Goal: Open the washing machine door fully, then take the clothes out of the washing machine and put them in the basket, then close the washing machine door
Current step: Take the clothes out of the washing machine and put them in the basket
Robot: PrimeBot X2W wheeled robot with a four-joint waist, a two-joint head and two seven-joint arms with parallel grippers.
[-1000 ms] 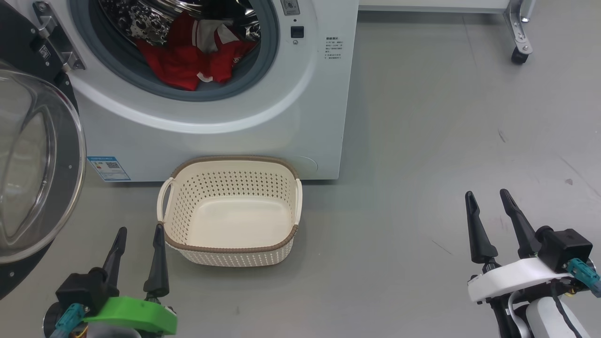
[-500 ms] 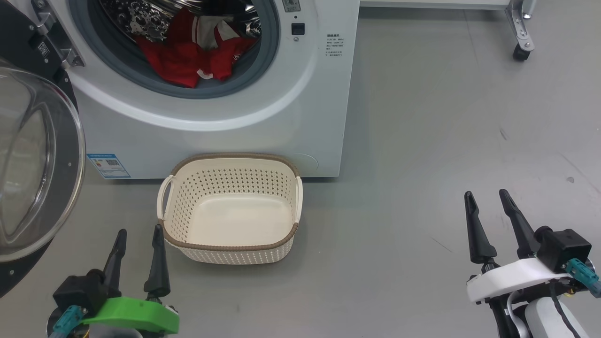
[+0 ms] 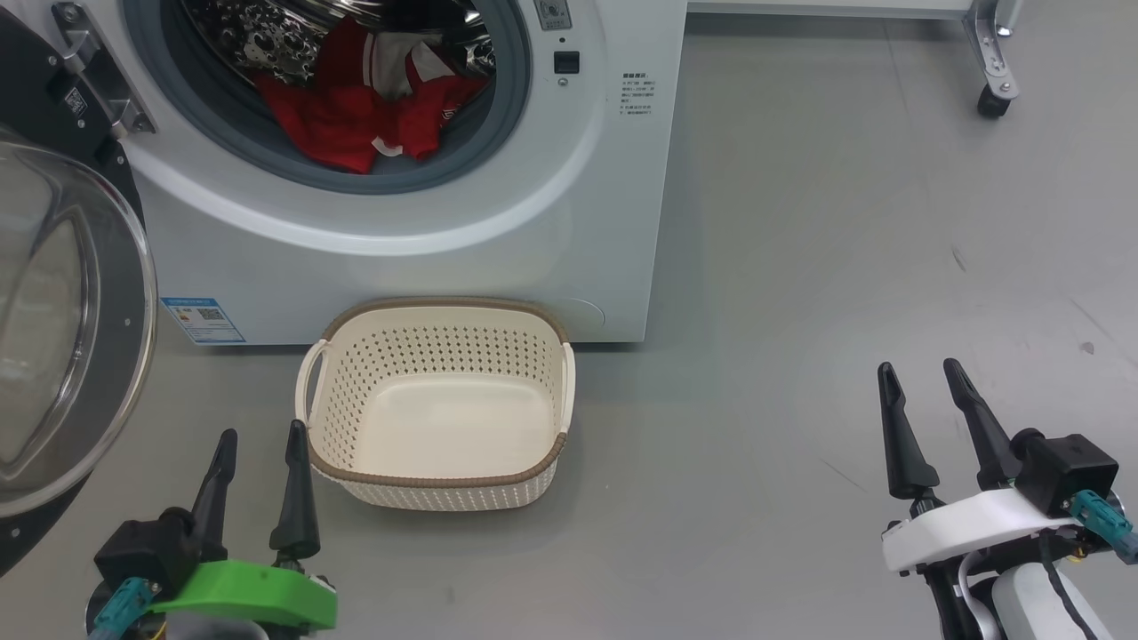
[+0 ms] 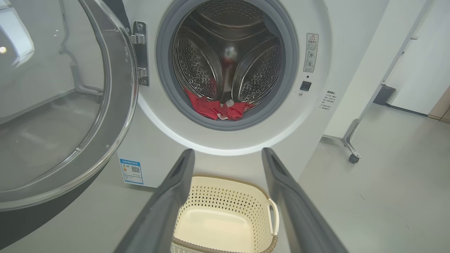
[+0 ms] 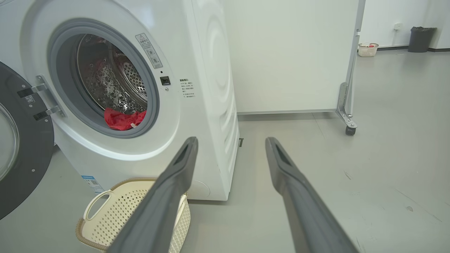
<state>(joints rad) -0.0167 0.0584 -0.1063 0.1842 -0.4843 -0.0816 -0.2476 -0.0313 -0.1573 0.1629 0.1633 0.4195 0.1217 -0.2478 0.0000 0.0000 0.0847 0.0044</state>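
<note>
Left gripper [image 3: 262, 431] and right gripper [image 3: 917, 364] spread wide, empty. Red clothes [image 3: 347, 124] inside washing machine [image 3: 444, 249]. Basket [image 3: 444, 481] on floor in front.

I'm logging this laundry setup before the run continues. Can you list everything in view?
washing machine: one, white, ahead
washing machine door: one, black rim, clear glass, open at machine's left
clothes: one heap, red, white trim, in the drum
basket: one, cream, brown rim, empty, floor before the machine
label: one, blue, machine's lower front
wheeled partition: one, white, right of machine
far basket: one, pale, by distant wall
bin: one, dark, beside it
left claw: one, dark, open, lower left
right claw: one, dark, open, lower right
</note>
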